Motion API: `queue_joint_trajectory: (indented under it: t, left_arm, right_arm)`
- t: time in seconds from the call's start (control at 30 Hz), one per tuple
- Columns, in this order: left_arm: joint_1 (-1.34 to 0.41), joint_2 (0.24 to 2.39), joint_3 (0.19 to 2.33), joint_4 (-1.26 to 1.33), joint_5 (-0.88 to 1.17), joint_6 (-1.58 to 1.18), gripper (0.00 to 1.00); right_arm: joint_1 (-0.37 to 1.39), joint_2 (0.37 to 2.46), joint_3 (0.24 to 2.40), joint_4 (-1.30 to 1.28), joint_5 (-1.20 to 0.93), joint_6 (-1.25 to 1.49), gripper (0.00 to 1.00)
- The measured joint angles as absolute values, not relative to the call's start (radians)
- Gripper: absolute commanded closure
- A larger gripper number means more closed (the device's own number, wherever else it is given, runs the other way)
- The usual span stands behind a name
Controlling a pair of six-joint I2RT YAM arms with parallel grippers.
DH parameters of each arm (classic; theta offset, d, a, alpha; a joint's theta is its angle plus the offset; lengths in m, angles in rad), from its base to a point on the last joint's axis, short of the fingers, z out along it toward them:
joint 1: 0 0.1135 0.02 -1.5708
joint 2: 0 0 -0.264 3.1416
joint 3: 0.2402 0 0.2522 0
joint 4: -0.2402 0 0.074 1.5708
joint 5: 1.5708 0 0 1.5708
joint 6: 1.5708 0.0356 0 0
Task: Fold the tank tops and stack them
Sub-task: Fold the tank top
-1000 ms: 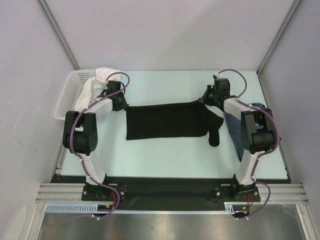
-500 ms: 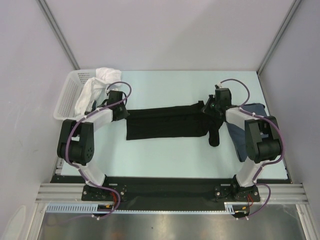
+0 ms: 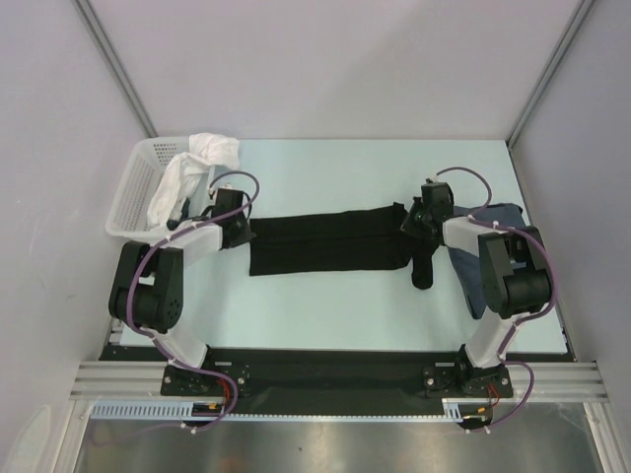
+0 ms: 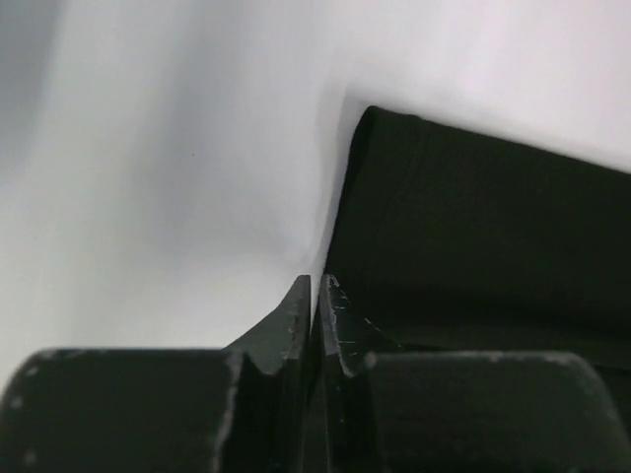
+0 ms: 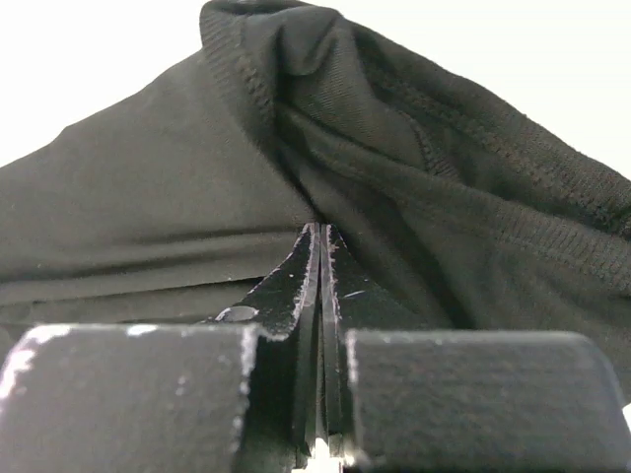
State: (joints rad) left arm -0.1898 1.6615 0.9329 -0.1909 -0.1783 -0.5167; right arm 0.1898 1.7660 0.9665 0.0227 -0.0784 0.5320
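The plain black cloth tank top (image 3: 325, 244) lies across the middle of the pale table (image 3: 325, 315) as a long flat band running left to right. One narrow end trails towards the near edge at its right side. My left gripper (image 3: 242, 232) sits at the band's left end. In the left wrist view (image 4: 315, 291) my two dark fingertips are slightly apart on the very edge of the black fabric (image 4: 473, 246), with bare table to their left. My right gripper (image 3: 414, 222) is at the opposite end. There the fingers are closed tight (image 5: 320, 236) on a bunched, seamed fold of the same top (image 5: 148, 207), which rises in wrinkles just beyond the tips. The dark slate-blue cloth tank top (image 3: 465, 281) lies at the right side of the table, partly under my right arm. At the far left corner stands a white plastic lattice basket (image 3: 128, 197) with crumpled white cloth (image 3: 212, 148) spilling over its rim.
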Motion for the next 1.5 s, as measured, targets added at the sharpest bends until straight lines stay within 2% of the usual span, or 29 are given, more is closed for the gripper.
queue_joint_trajectory:
  t: [0.03, 0.13, 0.17, 0.43, 0.5, 0.57, 0.6, 0.63, 0.73, 0.9, 0.97, 1.0, 1.2, 1.23, 1.3, 1.4, 1.43, 1.5]
  left_arm:
    - [-0.193, 1.661, 0.927, -0.189, -0.182, -0.517, 0.71]
    - [-0.196, 1.658, 0.909, -0.184, -0.193, -0.522, 0.58]
    - [-0.197, 1.656, 0.903, -0.182, -0.198, -0.522, 0.57]
    - [-0.2, 1.575, 0.895, -0.237, -0.29, -0.551, 0.49]
    - [-0.2, 1.552, 0.904, -0.26, -0.314, -0.561, 0.48]
    - [-0.193, 1.518, 0.907, -0.272, -0.315, -0.574, 0.44]
    - [-0.191, 1.505, 0.907, -0.275, -0.311, -0.576, 0.36]
    - [-0.189, 1.49, 0.907, -0.274, -0.307, -0.577, 0.3]
    - [-0.184, 1.461, 0.907, -0.263, -0.279, -0.574, 0.17]
    - [-0.184, 1.511, 0.975, -0.274, -0.23, -0.564, 0.15]
    - [-0.184, 1.571, 1.037, -0.282, -0.218, -0.549, 0.15]
    - [-0.184, 1.604, 1.069, -0.286, -0.209, -0.544, 0.15]
    - [-0.184, 1.812, 1.268, -0.332, -0.174, -0.503, 0.22]
    - [-0.184, 1.84, 1.292, -0.342, -0.166, -0.497, 0.24]
    - [-0.184, 1.887, 1.336, -0.362, -0.15, -0.493, 0.28]
    - [-0.184, 1.944, 1.386, -0.379, -0.132, -0.487, 0.28]
    - [-0.184, 1.959, 1.398, -0.382, -0.128, -0.487, 0.28]
    - [-0.184, 1.982, 1.411, -0.39, -0.124, -0.487, 0.29]
  right_arm:
    - [0.189, 1.771, 0.966, 0.02, -0.072, 0.536, 0.98]
    - [0.189, 1.782, 0.966, 0.019, -0.057, 0.551, 0.78]
    - [0.189, 1.782, 0.966, 0.019, -0.051, 0.555, 0.71]
    - [0.188, 1.772, 0.952, 0.018, -0.029, 0.572, 0.56]
    - [0.188, 1.749, 0.937, 0.012, -0.019, 0.575, 0.49]
    - [0.188, 1.71, 0.918, 0.005, -0.006, 0.578, 0.43]
    - [0.188, 1.681, 0.908, -0.001, 0.002, 0.58, 0.41]
    - [0.188, 1.662, 0.902, -0.008, 0.007, 0.582, 0.34]
    - [0.193, 1.584, 0.879, -0.036, 0.036, 0.594, 0.29]
    - [0.217, 1.462, 0.825, -0.092, 0.078, 0.622, 0.28]
    - [0.252, 1.429, 0.805, -0.122, 0.098, 0.647, 0.11]
    - [0.281, 1.414, 0.797, -0.143, 0.11, 0.669, 0.08]
    - [0.472, 1.338, 0.718, -0.221, 0.189, 0.853, 0.16]
    - [0.494, 1.316, 0.688, -0.228, 0.201, 0.907, 0.2]
    - [0.505, 1.285, 0.635, -0.225, 0.219, 0.979, 0.24]
    - [0.502, 1.262, 0.57, -0.225, 0.247, 1.08, 0.28]
    - [0.501, 1.262, 0.563, -0.226, 0.254, 1.102, 0.34]
    - [0.498, 1.264, 0.56, -0.225, 0.27, 1.144, 0.37]
